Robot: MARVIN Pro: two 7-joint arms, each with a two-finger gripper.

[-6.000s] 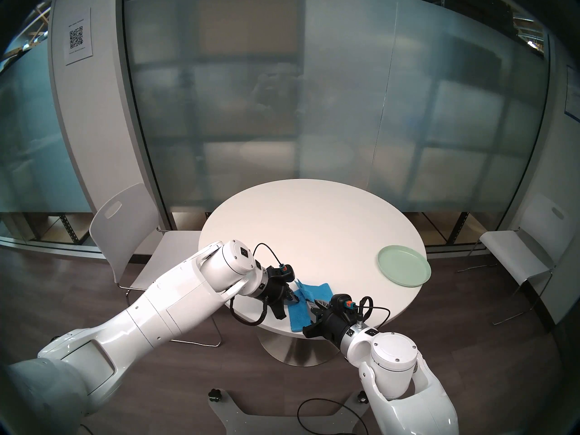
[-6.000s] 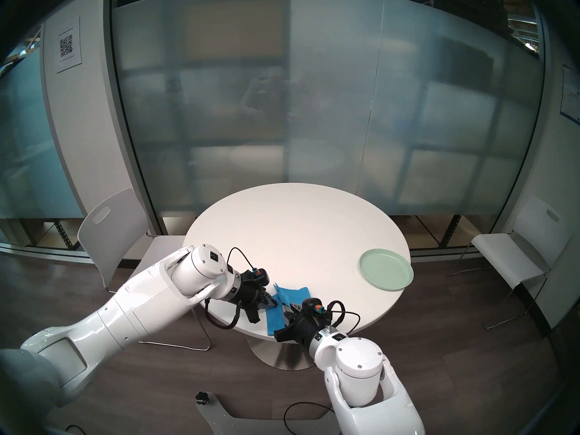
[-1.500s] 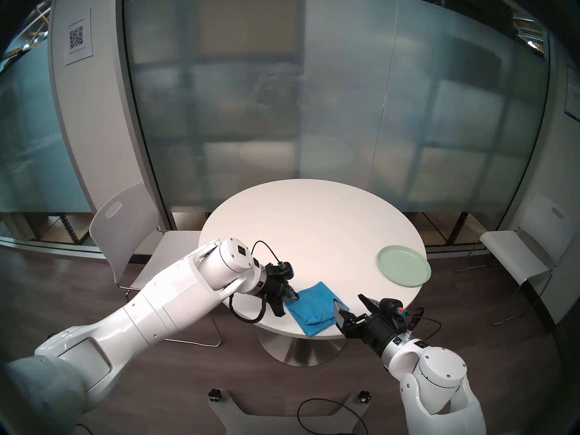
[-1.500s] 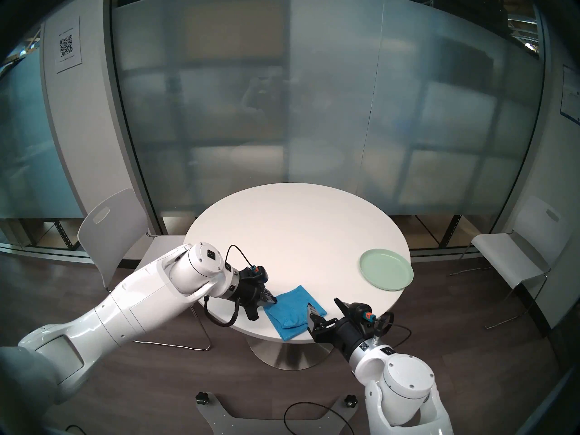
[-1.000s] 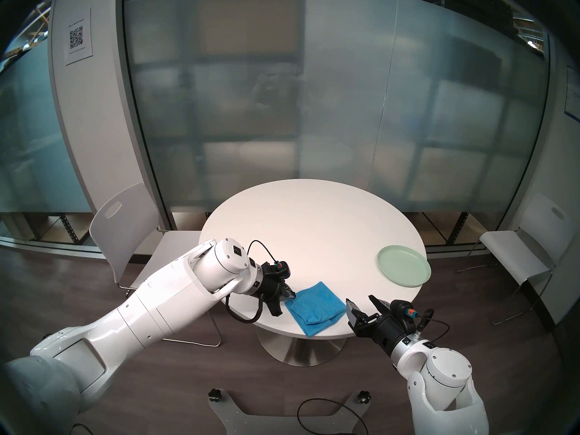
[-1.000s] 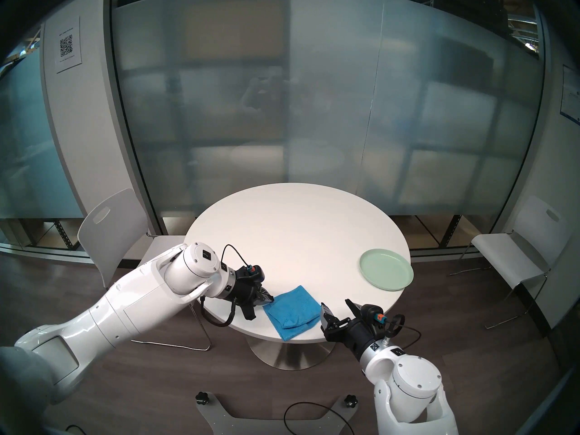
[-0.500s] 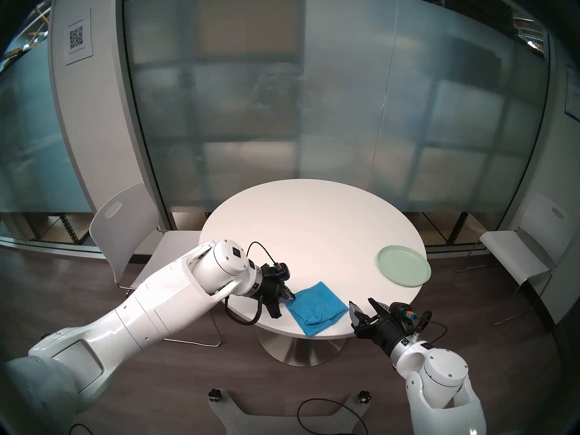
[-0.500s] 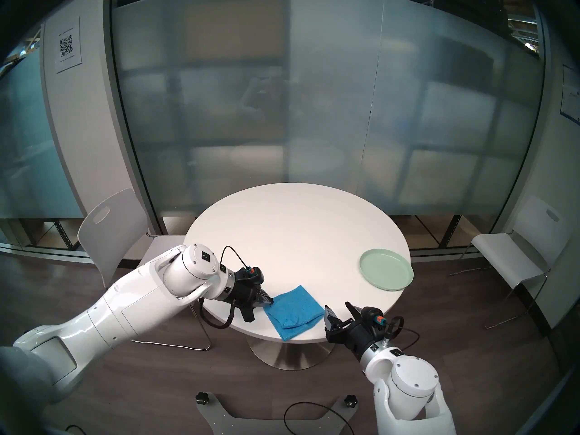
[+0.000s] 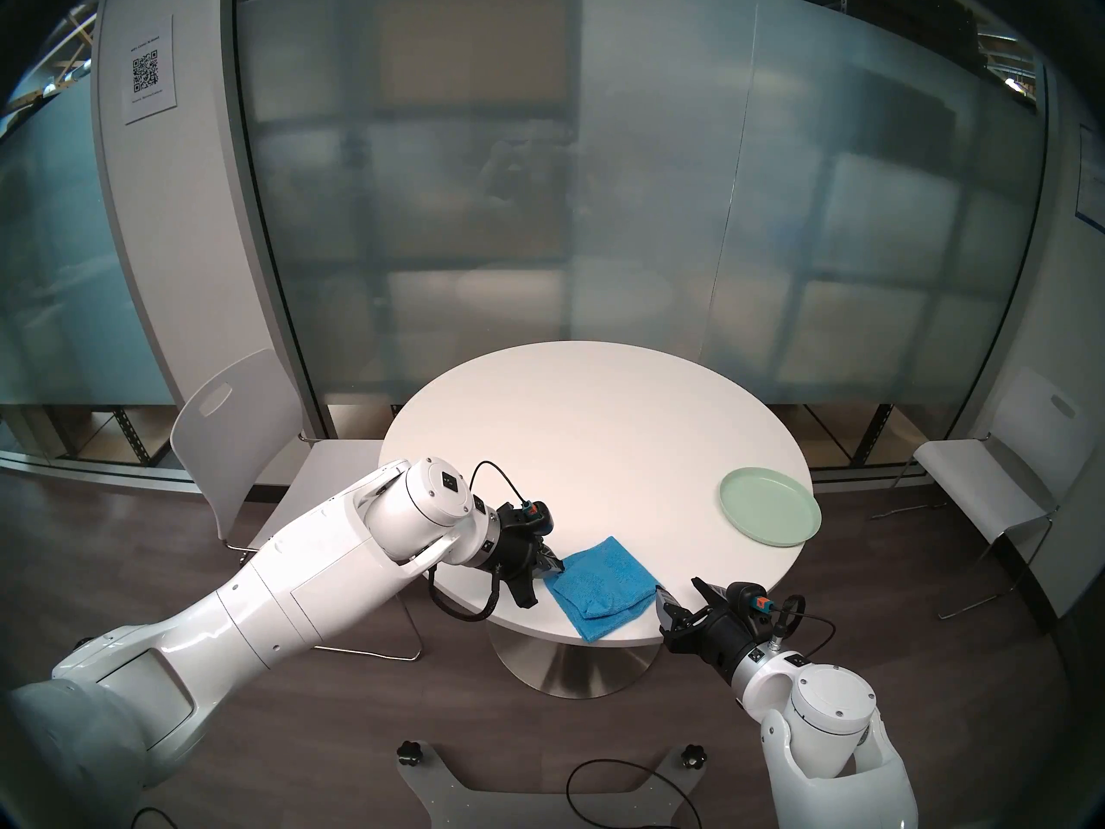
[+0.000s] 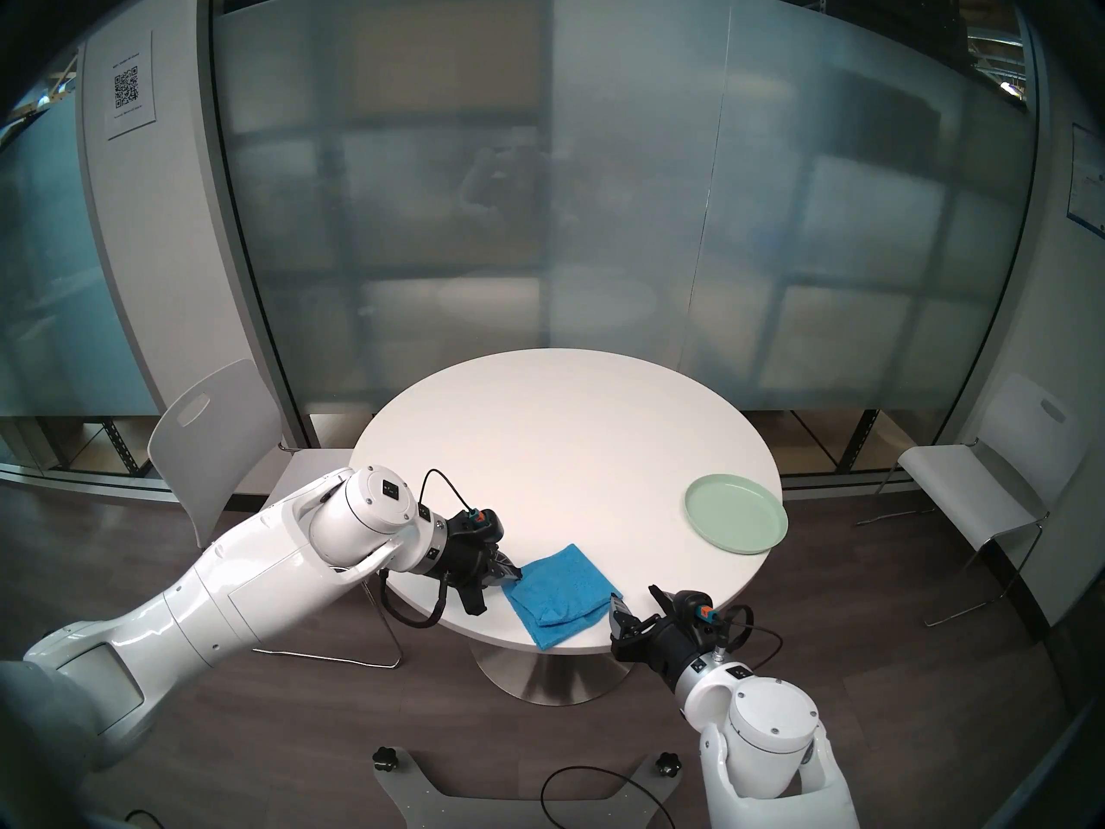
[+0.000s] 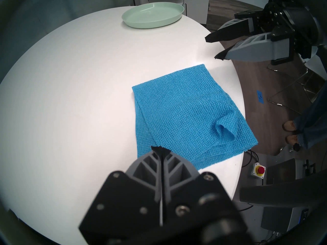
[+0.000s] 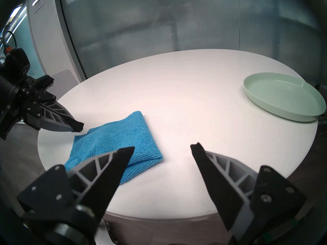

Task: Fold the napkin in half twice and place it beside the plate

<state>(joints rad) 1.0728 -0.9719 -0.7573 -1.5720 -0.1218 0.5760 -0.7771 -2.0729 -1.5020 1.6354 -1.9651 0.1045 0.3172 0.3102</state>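
A white paper sheet [image 9: 150, 68] on the wall panel, at about ten o'clock in the head views, carries a black QR code with a line of small print above and below it, too small to read. On the floor in the left wrist view, a blue tape strip [image 11: 260, 96] bears handwritten marks that cannot be made out. The yellow stop-button box [image 11: 259, 170] has ring lettering, unreadable.

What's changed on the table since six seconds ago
The napkin, then bunched between both grippers, now lies folded flat. The right gripper let go, backed off to the table's edge, jaws open. The left gripper stays shut at the napkin's corner. The plate hasn't moved.
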